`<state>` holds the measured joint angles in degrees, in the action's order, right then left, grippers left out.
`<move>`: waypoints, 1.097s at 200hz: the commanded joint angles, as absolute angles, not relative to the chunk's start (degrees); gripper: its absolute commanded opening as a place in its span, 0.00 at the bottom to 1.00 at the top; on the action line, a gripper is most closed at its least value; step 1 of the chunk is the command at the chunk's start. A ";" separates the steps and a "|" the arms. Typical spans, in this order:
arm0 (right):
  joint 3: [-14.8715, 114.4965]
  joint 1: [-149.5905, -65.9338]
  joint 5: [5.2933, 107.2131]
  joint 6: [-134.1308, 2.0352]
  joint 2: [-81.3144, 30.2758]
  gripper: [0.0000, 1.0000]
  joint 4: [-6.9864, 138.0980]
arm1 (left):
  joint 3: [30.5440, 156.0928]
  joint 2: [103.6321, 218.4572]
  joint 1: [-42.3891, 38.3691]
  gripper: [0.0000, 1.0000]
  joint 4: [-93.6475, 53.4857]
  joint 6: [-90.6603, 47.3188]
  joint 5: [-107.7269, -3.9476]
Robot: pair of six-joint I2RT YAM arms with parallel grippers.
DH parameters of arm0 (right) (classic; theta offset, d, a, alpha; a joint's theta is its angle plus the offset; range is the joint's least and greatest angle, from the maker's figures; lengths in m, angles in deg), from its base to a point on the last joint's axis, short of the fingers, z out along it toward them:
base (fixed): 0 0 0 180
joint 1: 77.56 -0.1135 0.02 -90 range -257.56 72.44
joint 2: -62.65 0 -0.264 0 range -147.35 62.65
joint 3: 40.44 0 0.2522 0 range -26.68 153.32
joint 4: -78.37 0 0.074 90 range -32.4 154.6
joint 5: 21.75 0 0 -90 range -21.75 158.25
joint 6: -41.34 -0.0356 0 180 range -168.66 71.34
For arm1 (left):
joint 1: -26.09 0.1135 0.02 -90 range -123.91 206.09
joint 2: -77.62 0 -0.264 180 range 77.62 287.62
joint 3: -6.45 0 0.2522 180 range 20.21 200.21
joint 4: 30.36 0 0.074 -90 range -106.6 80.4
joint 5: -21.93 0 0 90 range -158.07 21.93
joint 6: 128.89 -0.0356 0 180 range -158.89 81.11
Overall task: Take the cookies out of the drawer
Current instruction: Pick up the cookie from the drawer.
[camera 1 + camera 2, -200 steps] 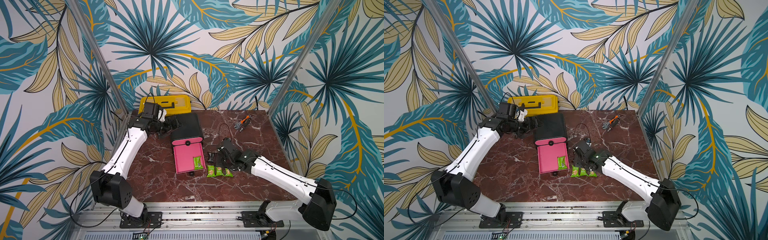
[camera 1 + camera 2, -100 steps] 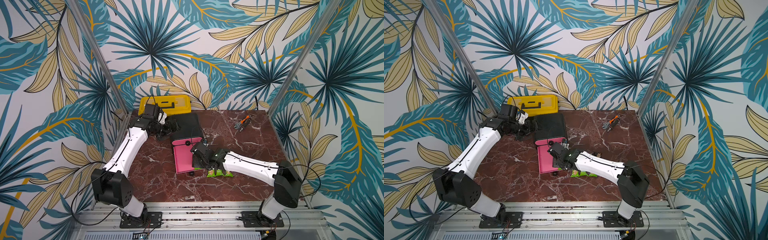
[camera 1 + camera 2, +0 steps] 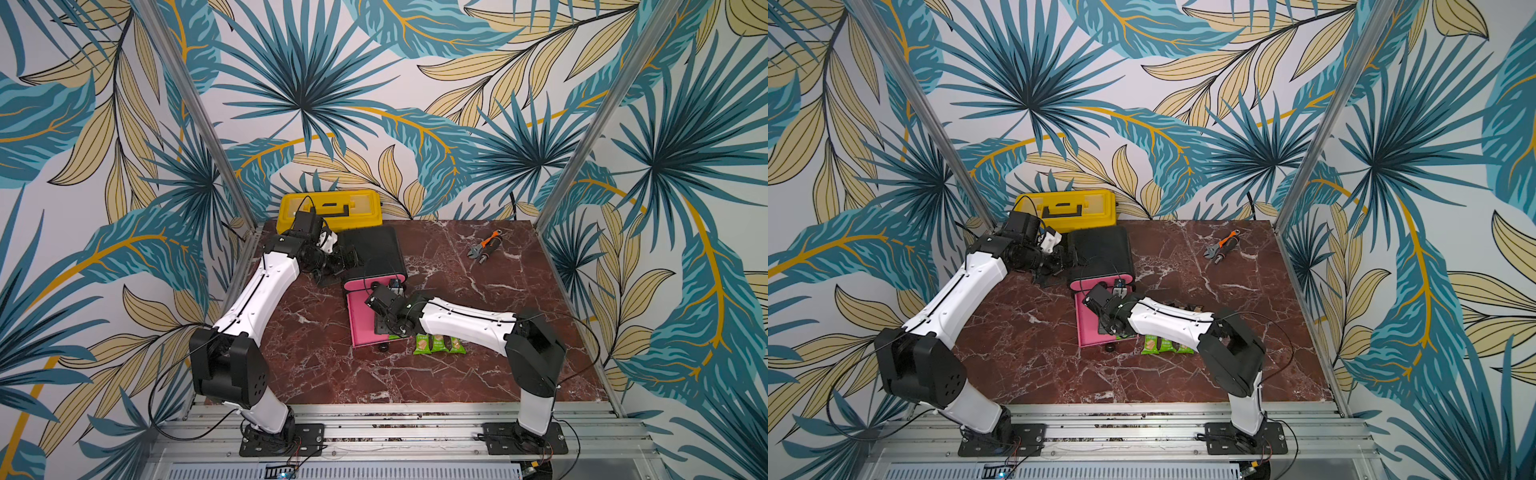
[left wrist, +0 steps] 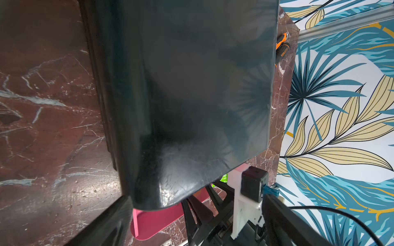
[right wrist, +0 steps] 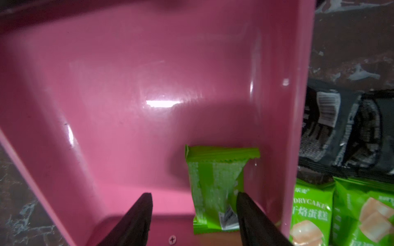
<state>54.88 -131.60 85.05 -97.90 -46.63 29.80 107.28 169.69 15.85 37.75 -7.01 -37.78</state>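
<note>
The pink drawer (image 3: pixel 360 320) (image 5: pixel 149 85) stands pulled out of the black cabinet (image 3: pixel 374 249). One green cookie packet (image 5: pixel 215 183) lies in the drawer's corner. My right gripper (image 5: pixel 193 204) (image 3: pixel 390 328) hangs open over it; one finger (image 5: pixel 247 213) is beside the packet's edge and the other is well apart from it. More cookies lie on the table beside the drawer: green packets (image 3: pixel 422 344) (image 5: pixel 311 213) and black ones (image 5: pixel 324 132). My left gripper (image 3: pixel 338 266) sits open at the cabinet's left side, near its front corner.
A yellow toolbox (image 3: pixel 330 208) stands at the back, behind the cabinet. An orange-handled wrench (image 3: pixel 484 249) lies at the back right of the marble table (image 3: pixel 478 374). The right forearm (image 3: pixel 465 324) stretches over the packets on the table.
My right arm has swung left from the packets on the table to above the open drawer, and now covers the green packet in the top views. The left arm has barely moved.
</note>
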 commanded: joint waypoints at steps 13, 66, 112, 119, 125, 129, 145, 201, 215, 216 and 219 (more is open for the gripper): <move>55.93 -131.86 90.13 -97.80 -48.29 0.67 26.97 | 108.36 169.93 16.25 1.00 38.99 -7.71 -36.91; 56.02 -131.84 88.67 -97.29 -51.89 0.67 27.48 | 108.96 170.40 16.32 1.00 39.71 -7.38 -37.59; 55.38 -131.86 86.38 -94.66 -52.42 0.59 31.16 | 110.29 170.58 16.26 1.00 41.02 -7.56 -38.71; 55.40 -131.83 86.51 -94.38 -52.33 0.55 31.16 | 110.43 170.69 16.29 1.00 40.98 -7.32 -38.71; 55.40 -131.85 86.58 -94.20 -52.19 0.52 31.21 | 110.54 170.74 16.30 1.00 40.90 -7.10 -38.74; 55.37 -131.85 86.66 -93.97 -52.07 0.49 31.20 | 110.52 170.80 16.32 1.00 40.85 -6.99 -38.74; 55.10 -131.85 86.84 -93.46 -51.20 0.42 31.21 | 110.61 170.65 16.25 1.00 40.55 -6.60 -38.86; 52.41 -131.96 88.45 -92.23 -42.04 0.33 29.90 | 110.13 168.60 16.25 1.00 38.74 -4.98 -39.35; 51.90 -132.06 88.82 -91.79 -38.96 0.32 29.05 | 109.89 168.04 16.27 1.00 37.68 -4.27 -39.50; 51.90 -132.05 88.86 -91.76 -38.78 0.32 28.98 | 109.87 168.05 16.26 1.00 37.57 -4.22 -39.55; 51.76 -132.05 88.89 -91.73 -38.10 0.32 28.74 | 109.79 167.90 16.27 1.00 37.24 -3.95 -39.52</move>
<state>53.05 -131.93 87.76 -92.91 -44.60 29.95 107.76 170.19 15.85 39.67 -5.33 -38.81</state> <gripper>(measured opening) 0.328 0.999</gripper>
